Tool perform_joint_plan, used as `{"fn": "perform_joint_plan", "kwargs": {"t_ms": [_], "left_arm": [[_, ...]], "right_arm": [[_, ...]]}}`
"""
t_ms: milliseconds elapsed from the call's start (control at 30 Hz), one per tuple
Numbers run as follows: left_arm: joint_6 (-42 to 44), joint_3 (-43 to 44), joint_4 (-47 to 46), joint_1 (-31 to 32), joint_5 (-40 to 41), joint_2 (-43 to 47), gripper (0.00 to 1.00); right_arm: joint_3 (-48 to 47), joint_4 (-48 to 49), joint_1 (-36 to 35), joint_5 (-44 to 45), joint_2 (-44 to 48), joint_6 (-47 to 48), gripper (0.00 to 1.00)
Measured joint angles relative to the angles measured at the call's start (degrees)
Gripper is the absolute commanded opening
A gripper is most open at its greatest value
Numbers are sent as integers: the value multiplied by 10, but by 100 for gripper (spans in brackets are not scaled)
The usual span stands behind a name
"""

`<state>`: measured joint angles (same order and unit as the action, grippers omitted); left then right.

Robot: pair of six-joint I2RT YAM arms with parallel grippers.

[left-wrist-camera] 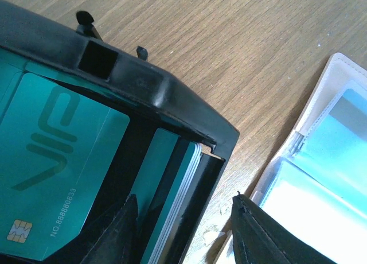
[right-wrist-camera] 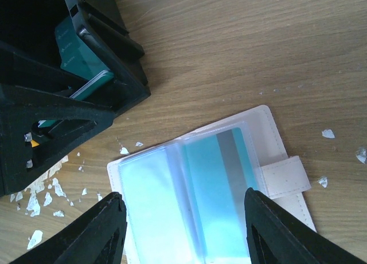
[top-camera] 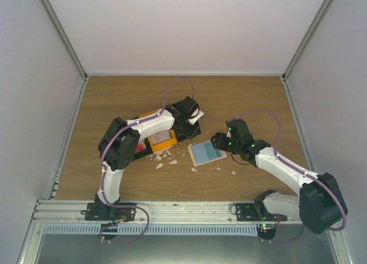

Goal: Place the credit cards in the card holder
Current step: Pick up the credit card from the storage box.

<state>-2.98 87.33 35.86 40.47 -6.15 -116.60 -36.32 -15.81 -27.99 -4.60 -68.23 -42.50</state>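
Teal credit cards [left-wrist-camera: 57,178] stacked inside the black bin [left-wrist-camera: 143,86]; left gripper [left-wrist-camera: 183,221] half open over its corner, grasping nothing. Just beside, on the wooden table [top-camera: 252,97], card holder [right-wrist-camera: 269,132] lying open, teal cards in its sleeves; right gripper [right-wrist-camera: 183,205] splayed above, empty.

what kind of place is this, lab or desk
Most likely a lab robot cell, not a desk: plain white panel walls box in a brown wooden tabletop, and two white-and-black robot arms are bolted to a ribbed metal rail at its near edge.
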Motion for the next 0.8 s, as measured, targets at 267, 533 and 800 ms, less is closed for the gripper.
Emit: {"fn": "perform_joint_plan", "kwargs": {"t_ms": [267,533,800], "left_arm": [[-5,0,2,0,0,16,41],[-5,-2,2,0,-1,31,46],[-8,-3,3,0,11,28,58]], "right_arm": [[0,0,0,0,0,0,57],[6,0,0,0,0,0,57],[6,0,0,0,0,0,57]]}}
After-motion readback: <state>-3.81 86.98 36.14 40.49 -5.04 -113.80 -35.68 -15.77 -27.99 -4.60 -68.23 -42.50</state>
